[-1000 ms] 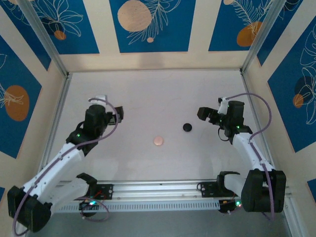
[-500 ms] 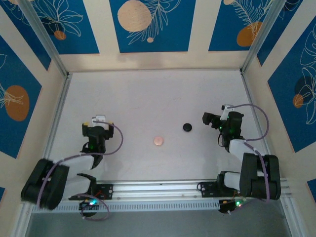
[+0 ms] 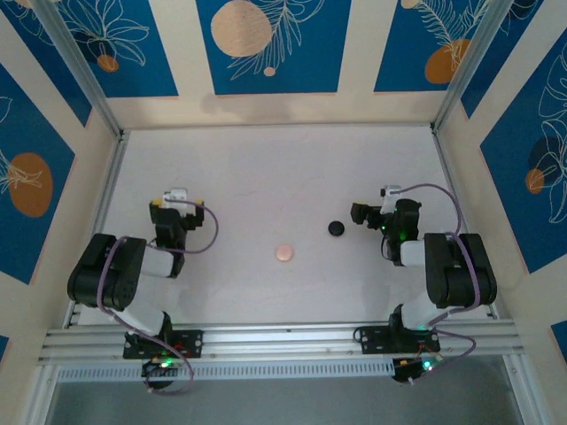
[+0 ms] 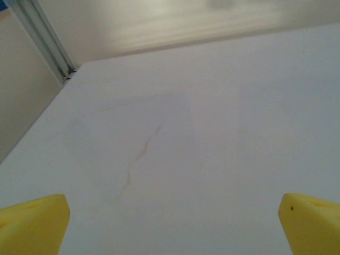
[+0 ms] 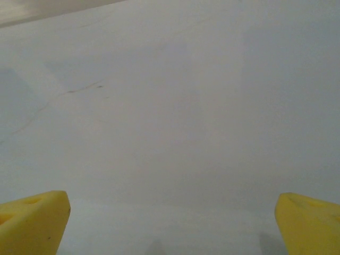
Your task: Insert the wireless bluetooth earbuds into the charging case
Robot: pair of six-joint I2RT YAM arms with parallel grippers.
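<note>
Two small round cases lie on the white surface [image 3: 266,168]. One is a black round charging case [image 3: 336,228]. The other is a pale pink round charging case [image 3: 283,253], nearer the arms and to the black one's left, apart from it. From above, both are too small to tell whether their lids are up or what they hold.

The right fingers [image 3: 360,212] stand spread wide and grip nothing. They sit just right of the black case without touching it, and the pink case lies farther off. The left fingers [image 3: 175,204] are likewise wide apart and empty, well away from both cases.

The left wrist view shows yellow fingertips [image 4: 32,223] in its lower corners, bare surface between them and a metal corner rail [image 4: 45,42] beyond. The right wrist view shows yellow fingertips [image 5: 32,220] over bare surface.
</note>
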